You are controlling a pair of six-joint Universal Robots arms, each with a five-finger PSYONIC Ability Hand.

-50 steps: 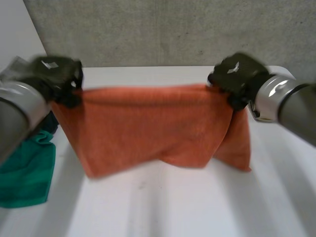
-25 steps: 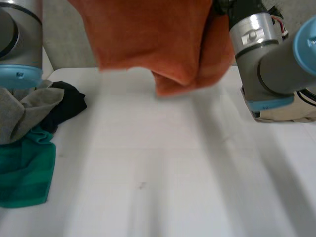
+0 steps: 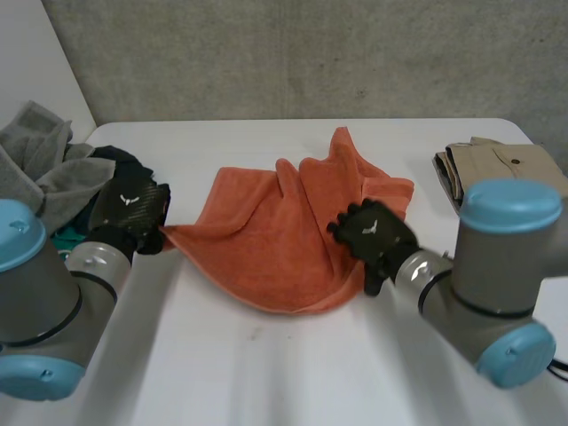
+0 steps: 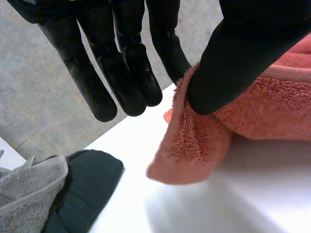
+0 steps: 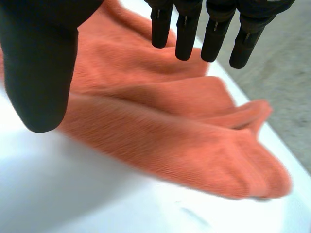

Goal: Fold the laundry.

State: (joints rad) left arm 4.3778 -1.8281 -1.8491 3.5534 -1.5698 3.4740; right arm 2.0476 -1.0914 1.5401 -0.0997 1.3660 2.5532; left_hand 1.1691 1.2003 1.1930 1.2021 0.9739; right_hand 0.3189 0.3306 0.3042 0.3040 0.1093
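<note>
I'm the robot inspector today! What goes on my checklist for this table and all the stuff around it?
Surface: white table, bare in front of the towel.
Job's things: orange terry towel lies crumpled in the middle, not yet folded. Folded beige garment lies at the far right. A pile of grey cloth, black cloth and a bit of green cloth waits at the left edge.
Clutter: nothing seen.
Hands: left hand pinches the towel's left corner between thumb and a finger. Right hand is open, fingers straight, over the towel's right part.
Cables: nothing seen on the table.
Surroundings: grey concrete wall behind the table.
</note>
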